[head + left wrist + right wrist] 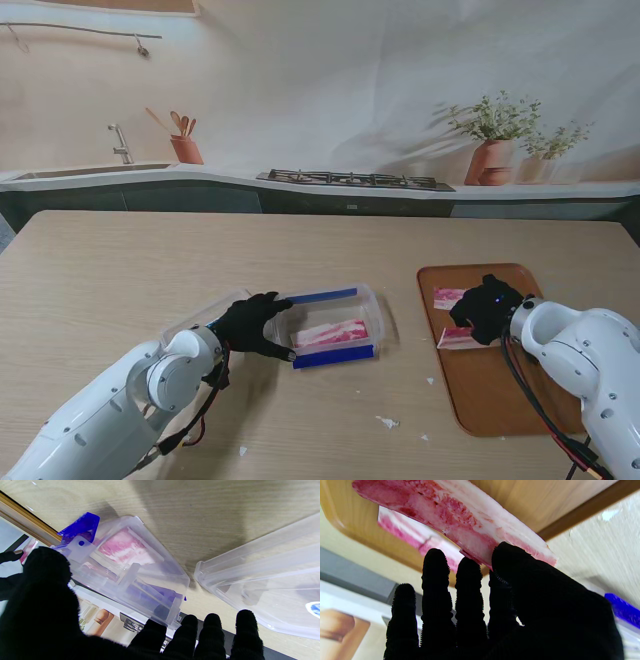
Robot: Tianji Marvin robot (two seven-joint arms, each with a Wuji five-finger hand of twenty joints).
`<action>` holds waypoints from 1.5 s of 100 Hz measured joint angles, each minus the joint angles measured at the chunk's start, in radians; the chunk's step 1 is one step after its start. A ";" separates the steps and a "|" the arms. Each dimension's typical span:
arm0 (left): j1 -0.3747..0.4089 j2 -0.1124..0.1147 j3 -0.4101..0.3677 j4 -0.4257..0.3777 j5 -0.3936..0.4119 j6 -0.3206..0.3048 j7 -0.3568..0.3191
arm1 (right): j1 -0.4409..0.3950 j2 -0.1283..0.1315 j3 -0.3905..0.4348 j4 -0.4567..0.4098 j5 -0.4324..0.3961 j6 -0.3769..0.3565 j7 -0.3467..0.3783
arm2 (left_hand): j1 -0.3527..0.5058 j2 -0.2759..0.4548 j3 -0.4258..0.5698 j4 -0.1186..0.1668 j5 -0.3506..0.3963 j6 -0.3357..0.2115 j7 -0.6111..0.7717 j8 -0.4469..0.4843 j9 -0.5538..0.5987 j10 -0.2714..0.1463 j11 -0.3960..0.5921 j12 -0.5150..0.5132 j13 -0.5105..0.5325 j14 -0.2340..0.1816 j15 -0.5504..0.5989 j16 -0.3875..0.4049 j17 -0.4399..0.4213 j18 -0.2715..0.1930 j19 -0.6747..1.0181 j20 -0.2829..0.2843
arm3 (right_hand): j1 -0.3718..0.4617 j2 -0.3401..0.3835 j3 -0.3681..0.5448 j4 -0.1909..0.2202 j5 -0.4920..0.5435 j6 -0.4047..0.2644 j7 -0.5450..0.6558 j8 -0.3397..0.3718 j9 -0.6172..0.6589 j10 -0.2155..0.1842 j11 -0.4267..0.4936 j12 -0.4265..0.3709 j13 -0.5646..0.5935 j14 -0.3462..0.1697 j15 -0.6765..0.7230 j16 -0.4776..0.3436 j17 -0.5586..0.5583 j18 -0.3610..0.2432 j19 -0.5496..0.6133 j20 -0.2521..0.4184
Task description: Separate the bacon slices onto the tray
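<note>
A brown wooden tray point(495, 400) with rounded corners was seen on the right side of the bench. One pink-and-white bacon slice lay flat on its far left part, near the far corner, and a second slice point(458, 339) nearer to the robot was held in my right gripper over the tray, close to the tray's left edge. The remaining bacon point(332, 332), a streaked pink-and-white stack, lay in a clear plastic container point(378, 305) with blue clips, left of the tray and apart from it.

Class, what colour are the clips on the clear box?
Blue clips, clearest in the stand view.
</note>
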 measured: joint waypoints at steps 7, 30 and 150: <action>0.000 0.000 0.000 0.000 0.000 0.000 0.000 | 0.010 0.001 -0.012 0.007 0.007 0.008 0.049 | 0.000 0.000 0.000 0.000 0.000 0.000 0.000 0.000 0.000 0.000 0.000 0.000 0.000 0.000 0.000 0.000 0.000 0.000 0.000 0.000 | 0.000 0.000 0.000 0.000 0.000 -0.004 0.000 0.001 0.000 0.000 0.000 0.000 0.000 -0.009 0.000 0.000 0.000 0.000 -0.001 0.000; 0.000 0.000 0.000 0.000 -0.001 0.001 0.000 | 0.059 0.008 -0.061 0.043 0.013 0.025 0.112 | 0.000 0.000 0.000 0.000 0.000 0.000 0.000 0.000 0.000 0.000 0.000 0.000 0.000 0.000 0.000 0.000 0.000 0.000 0.000 0.000 | 0.000 0.001 -0.002 0.000 -0.004 -0.007 -0.001 0.009 -0.001 -0.002 0.000 0.000 -0.014 -0.011 -0.012 0.000 -0.010 0.000 -0.014 0.000; -0.002 -0.001 0.002 0.003 -0.001 -0.001 0.003 | -0.003 -0.009 -0.035 -0.016 -0.035 0.117 -0.139 | 0.000 0.000 0.000 0.000 0.000 0.000 0.000 0.000 0.000 0.000 0.000 0.000 0.000 0.000 0.000 0.000 0.000 0.000 0.000 0.000 | -0.113 0.213 -0.070 0.083 -0.313 0.196 -0.526 -0.100 -0.567 0.015 -0.235 -0.439 -0.439 -0.011 -0.395 -0.160 -0.080 -0.018 -0.209 0.050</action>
